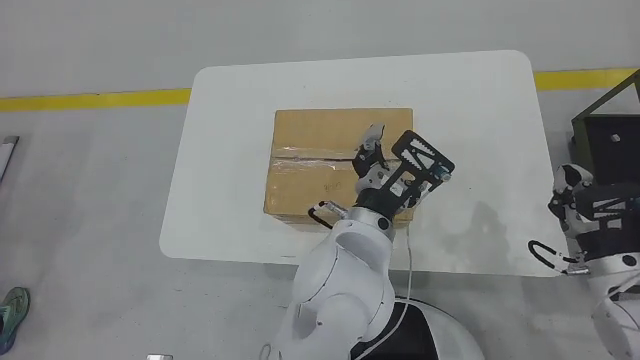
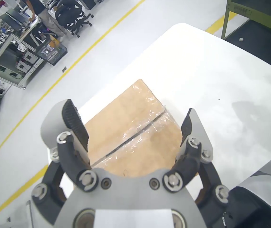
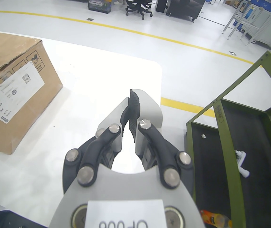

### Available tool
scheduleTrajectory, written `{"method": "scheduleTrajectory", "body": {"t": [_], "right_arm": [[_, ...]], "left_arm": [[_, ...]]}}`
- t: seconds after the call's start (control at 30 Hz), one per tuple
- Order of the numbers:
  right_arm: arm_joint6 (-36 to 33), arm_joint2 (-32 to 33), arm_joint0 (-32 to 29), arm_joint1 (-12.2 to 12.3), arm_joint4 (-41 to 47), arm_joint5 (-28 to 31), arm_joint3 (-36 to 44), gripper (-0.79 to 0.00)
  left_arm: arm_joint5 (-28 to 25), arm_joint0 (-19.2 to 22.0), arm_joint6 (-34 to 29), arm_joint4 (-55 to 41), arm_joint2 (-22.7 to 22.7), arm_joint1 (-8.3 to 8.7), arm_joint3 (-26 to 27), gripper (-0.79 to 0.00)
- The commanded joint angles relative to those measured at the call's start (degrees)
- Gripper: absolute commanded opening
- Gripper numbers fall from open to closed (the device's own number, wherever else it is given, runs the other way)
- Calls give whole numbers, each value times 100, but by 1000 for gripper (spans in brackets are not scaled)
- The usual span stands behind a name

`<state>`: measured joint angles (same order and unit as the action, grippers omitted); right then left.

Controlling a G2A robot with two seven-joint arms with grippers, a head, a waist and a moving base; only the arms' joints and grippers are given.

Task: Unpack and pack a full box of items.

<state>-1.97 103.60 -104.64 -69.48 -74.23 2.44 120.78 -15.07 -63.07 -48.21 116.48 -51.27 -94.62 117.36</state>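
A white table [image 1: 480,100] bears a taped cardboard box [image 1: 315,155] near its middle. The left gripper [image 1: 397,152] hangs over the box's right end, spread wide and holding nothing. The right gripper [image 3: 132,110], fingers pressed together and empty, is near the table's right edge.

Matt cardboard box [image 1: 340,165] with glossy crinkled tape [image 2: 145,129], smooth white table [image 1: 480,100]

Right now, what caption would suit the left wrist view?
Open left end effector poised above a taped cardboard box on a white table.
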Motion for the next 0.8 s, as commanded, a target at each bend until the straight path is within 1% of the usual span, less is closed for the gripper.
{"method": "scheduleTrajectory", "body": {"t": [0.0, 0.27, 0.33, 0.4, 0.5, 0.63, 0.7, 0.77], "right_arm": [[27, -11, -33, -8, -11, -23, 9, -785], [117, -50, -137, -34, -104, -67, 28, -785], [95, -106, -133, -42, -101, -70, 25, -785], [73, -156, -120, -43, -208, -28, 25, -785], [57, -199, -72, -46, -321, -32, 9, -785], [29, -214, 6, -52, -380, -53, -34, -785], [6, -209, 30, -55, -398, -55, -58, -785], [-6, -210, 47, -58, -413, -56, -69, -785]], "left_arm": [[7, -6, 4, -4, -3, 1, 7, 0], [7, -6, 4, -4, -3, 1, 7, 0], [307, -186, 103, -288, -66, -11, 3, 0], [434, -246, 102, -431, -53, -27, -88, 0], [741, -187, 14, -680, 68, -89, -390, 0], [1341, 89, -88, -977, 215, -213, -959, 0], [1693, 221, -267, -1311, 260, -295, -1287, 0], [1971, 386, -423, -1418, 294, -361, -1537, 0]]}}
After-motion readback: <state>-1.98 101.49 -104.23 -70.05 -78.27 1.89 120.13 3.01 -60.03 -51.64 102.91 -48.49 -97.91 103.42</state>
